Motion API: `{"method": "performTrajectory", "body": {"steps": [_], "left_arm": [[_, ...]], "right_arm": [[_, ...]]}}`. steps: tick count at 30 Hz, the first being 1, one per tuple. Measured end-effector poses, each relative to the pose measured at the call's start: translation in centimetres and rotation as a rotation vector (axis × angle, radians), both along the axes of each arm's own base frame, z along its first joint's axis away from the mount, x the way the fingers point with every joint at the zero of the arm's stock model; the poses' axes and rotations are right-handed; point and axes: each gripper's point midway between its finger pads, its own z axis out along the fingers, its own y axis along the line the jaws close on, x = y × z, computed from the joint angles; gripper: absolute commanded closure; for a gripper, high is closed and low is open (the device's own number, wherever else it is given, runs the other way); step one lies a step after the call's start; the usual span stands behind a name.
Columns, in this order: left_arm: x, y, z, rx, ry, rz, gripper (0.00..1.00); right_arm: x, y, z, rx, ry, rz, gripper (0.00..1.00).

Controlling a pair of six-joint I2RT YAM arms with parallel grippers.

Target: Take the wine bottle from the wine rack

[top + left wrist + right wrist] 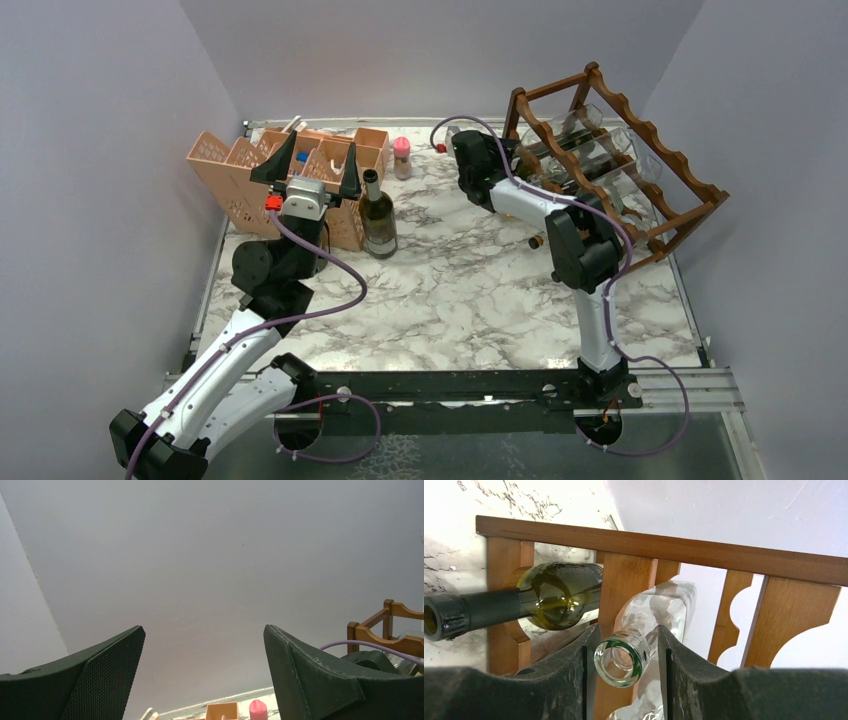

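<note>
At far right corner, clamps neck of clear wine bottle (621, 662) in wine rack (640, 150) with right gripper (626, 635); at far left, holds left gripper (204, 630) wide open, empty.

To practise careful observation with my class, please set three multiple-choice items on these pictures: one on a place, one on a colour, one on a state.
1. Where does the upright green wine bottle stand?
A. On its side at the near edge
B. On the marble table, beside the peach organiser
C. Inside the organiser

2. What colour is the bottle whose neck lies between the fingers of the right gripper?
A. Clear glass
B. Dark green
C. Brown

3. How is the left gripper?
A. Shut on a bottle
B. Open, holding nothing
C. Shut on a cup

Answers:
1 B: the overhead view shows it upright on the table by the organiser.
2 A: the right wrist view shows a clear bottle lying in the wine rack.
3 B: its fingers stand wide apart, with only the wall between them.
</note>
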Motion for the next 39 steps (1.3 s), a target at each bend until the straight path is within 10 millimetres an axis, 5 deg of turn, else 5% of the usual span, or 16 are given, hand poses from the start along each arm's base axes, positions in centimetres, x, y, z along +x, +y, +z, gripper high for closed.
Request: {"method": "performTrajectory", "body": {"steps": [19,29,39], "left_arm": [[-0.3,0.2,0.3,-0.006,-0.009,0.000,0.05],[-0.5,0.3,0.5,-0.010,-0.015,0.000,0.05],[-0.5,0.3,0.5,-0.010,-0.015,0.000,0.05]], "right_arm": [[-0.8,1.7,0.3,-0.039,-0.070,-0.033,0.99],[-3.8,8.7,-0.4,-0.014,-0.030,0.091,0.99],[-4.8,9.1,-0.1,0.034,-0.011,0.099,0.99]]}}
